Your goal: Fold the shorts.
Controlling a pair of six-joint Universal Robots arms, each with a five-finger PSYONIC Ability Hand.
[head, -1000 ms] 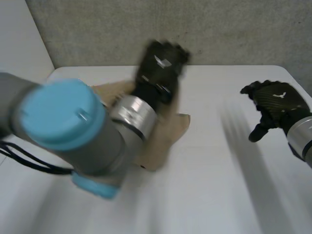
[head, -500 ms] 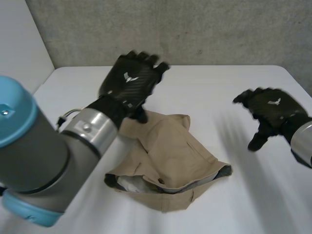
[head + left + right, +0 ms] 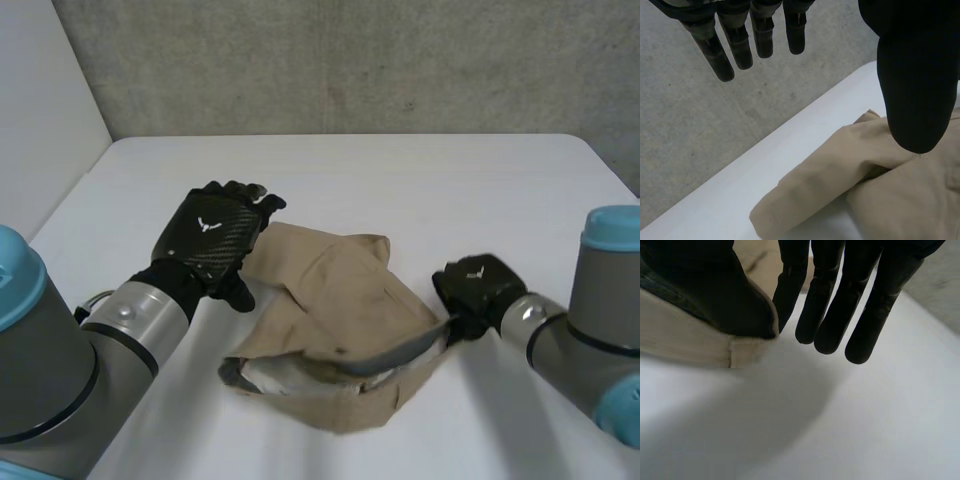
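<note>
Tan cloth on white: seeing shorts (image 3: 340, 310) lying crumpled at middle of table (image 3: 450, 190). Left hand (image 3: 212, 238) hovering over their far left edge, fingers (image 3: 725, 60) straight and spread, gripping nothing. Right hand (image 3: 478, 290) pinching waistband corner (image 3: 440, 328) at their right side, thumb (image 3: 715, 290) pressing cloth against straight fingers.

Black hands (image 3: 210, 238), grey arms (image 3: 50, 385), light-blue caps (image 3: 612, 228)

White table (image 3: 420, 180) — tan shorts (image 3: 335, 300) lie crumpled near centre (waistband prob. at near edge).
</note>
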